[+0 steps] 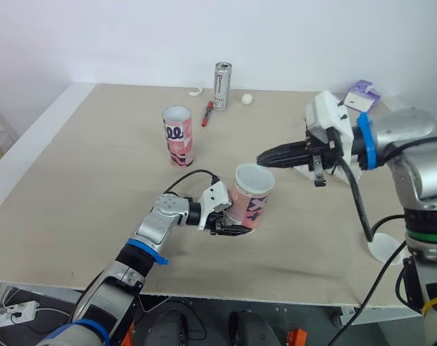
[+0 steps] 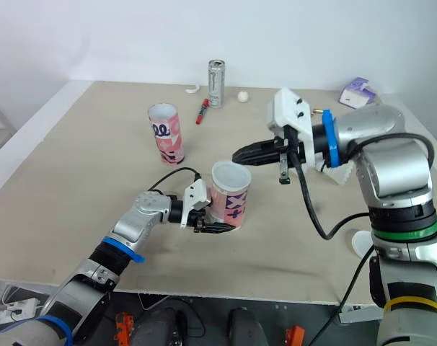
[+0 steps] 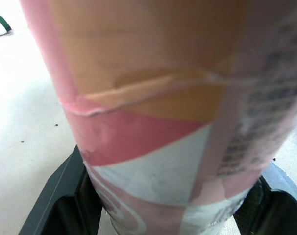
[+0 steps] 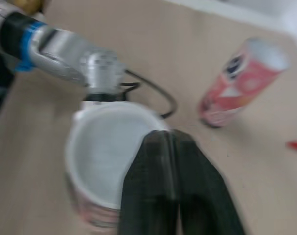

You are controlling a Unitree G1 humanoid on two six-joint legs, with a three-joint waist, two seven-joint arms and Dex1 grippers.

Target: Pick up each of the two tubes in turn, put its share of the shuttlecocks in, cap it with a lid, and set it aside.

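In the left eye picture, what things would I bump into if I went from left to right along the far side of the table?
far pink tube → red pen → silver can → little white ball → purple box

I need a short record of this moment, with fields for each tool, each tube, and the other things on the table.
left tool: shut on the near tube, low at its base
right tool: shut, tip just over the near tube's rim
near tube: upright, top looks covered by a white lid
far tube: upright, standing free, farther back on the table
table: also holds a can, a red marker, a white ball, a purple box
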